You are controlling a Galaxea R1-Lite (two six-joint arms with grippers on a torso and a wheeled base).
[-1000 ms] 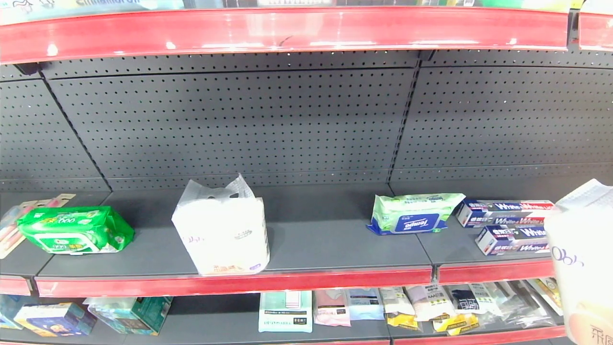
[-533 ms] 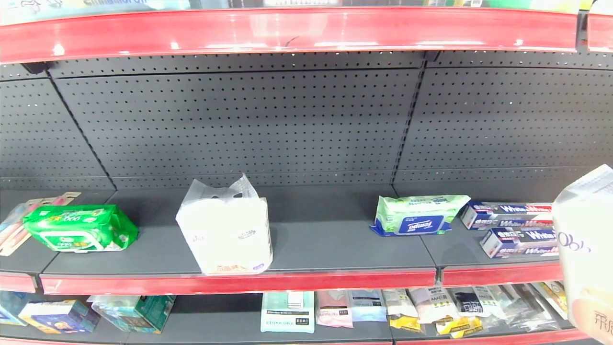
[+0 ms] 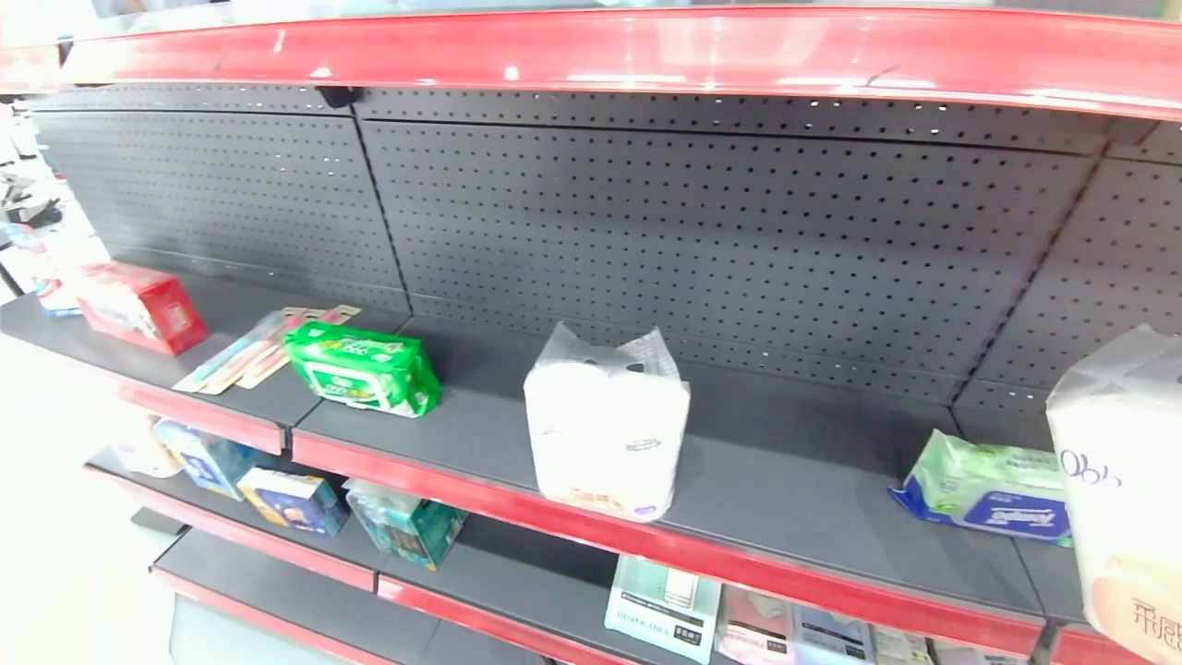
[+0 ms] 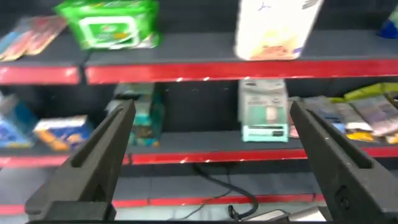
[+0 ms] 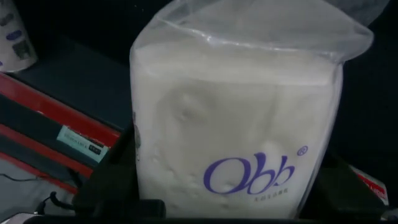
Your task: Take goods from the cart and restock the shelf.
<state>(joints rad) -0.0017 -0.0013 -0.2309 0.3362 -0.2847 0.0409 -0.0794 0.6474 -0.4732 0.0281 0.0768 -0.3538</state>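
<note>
Head view showed a grey shelf (image 3: 794, 499) with a red front edge and a perforated back panel (image 3: 720, 231). A white tissue pack (image 3: 607, 434) stood on it between green wet wipes (image 3: 363, 369) and a blue-and-green wipes pack (image 3: 993, 485). The right gripper (image 5: 233, 183) was clamped on a second tissue pack (image 3: 1122, 489), held in front of the shelf at the right. The left gripper (image 4: 211, 112) hung with its fingers wide apart, facing the lower shelves (image 4: 186, 140).

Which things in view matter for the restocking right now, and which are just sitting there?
For the job: held tissue pack, shelf, standing tissue pack of the same kind.

Just lying about: green wipes, toothbrushes, red box, blue-labelled wipes.
</note>
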